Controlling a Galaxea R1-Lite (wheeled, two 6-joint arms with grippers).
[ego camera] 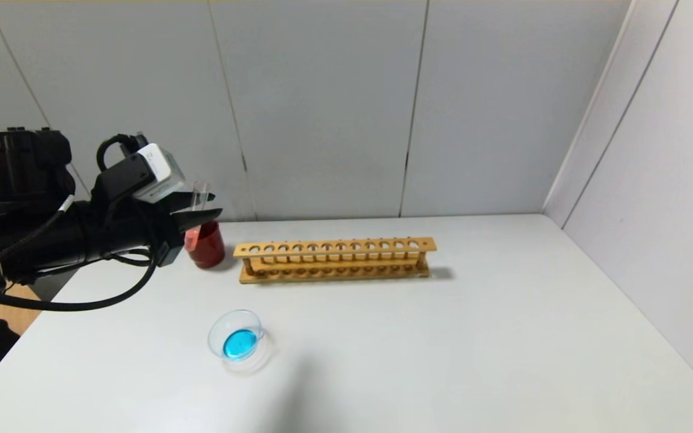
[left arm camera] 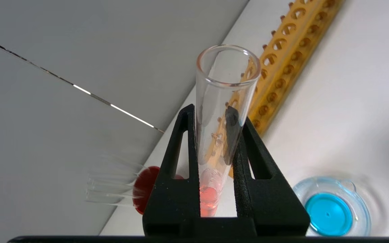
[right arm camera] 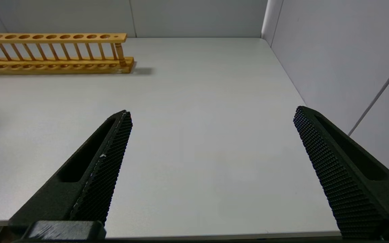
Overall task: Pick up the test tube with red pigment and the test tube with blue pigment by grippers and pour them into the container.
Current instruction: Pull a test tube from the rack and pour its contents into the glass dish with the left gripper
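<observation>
My left gripper (ego camera: 215, 204) hangs above the table's far left, shut on the test tube with red pigment (ego camera: 201, 191). In the left wrist view the black fingers (left arm camera: 181, 148) clamp the clear tube (left arm camera: 226, 77) on both sides. It stands roughly upright, with a short column of orange-red liquid (left arm camera: 209, 200) at its rounded end. The container (ego camera: 217, 334), a low clear beaker with a blue pool in its bottom, sits on the table nearer me and apart from the gripper; its rim (left arm camera: 361, 202) also shows beside the left fingers. No test tube with blue pigment is in view. My right gripper (right arm camera: 212, 111) is open over bare table.
A dark red cup (ego camera: 207, 246) stands right behind the held tube, with clear tubes (left arm camera: 113, 189) leaning out of it. A long wooden tube rack (ego camera: 334, 260) with empty holes lies across the back of the table. Grey walls close the back and right sides.
</observation>
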